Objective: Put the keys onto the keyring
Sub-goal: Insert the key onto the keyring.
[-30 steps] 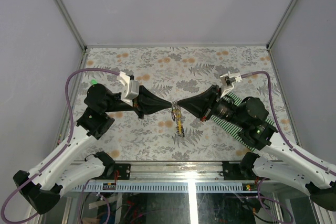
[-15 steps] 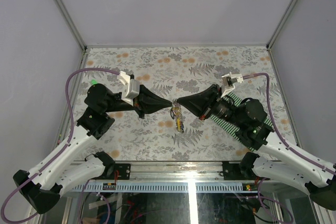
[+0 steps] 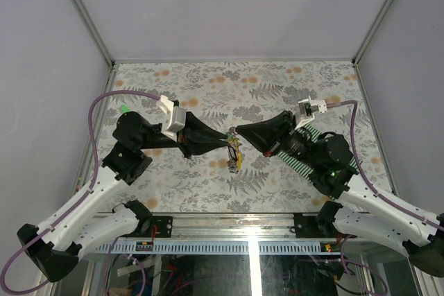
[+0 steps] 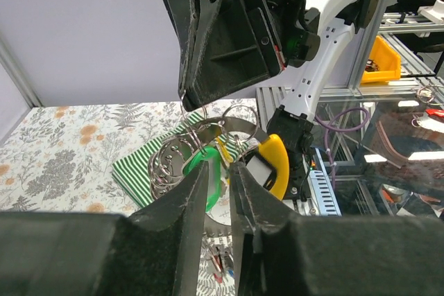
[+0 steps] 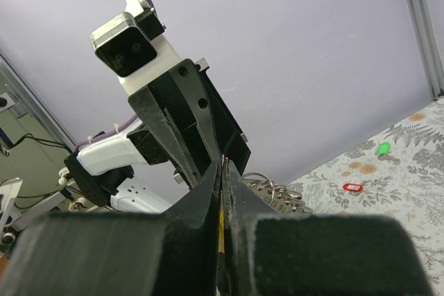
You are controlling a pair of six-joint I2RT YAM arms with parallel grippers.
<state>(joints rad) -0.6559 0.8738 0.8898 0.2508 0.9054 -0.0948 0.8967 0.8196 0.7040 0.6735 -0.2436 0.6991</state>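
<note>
my left gripper has just cracked open from a full pinch. there is a narrow gap now and nothing clearly held. the right gripper stays clamped on the thin silvery metal keyring, which hangs over the floral table between both tips, carrying the small green- and yellow-headed keys. i judge the right arm now bears the bunch alone.

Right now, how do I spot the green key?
Find the middle of the flowery table, where the left gripper and right gripper meet. A silvery keyring hangs there. The green key is its only green piece, beside the yellow key.
</note>
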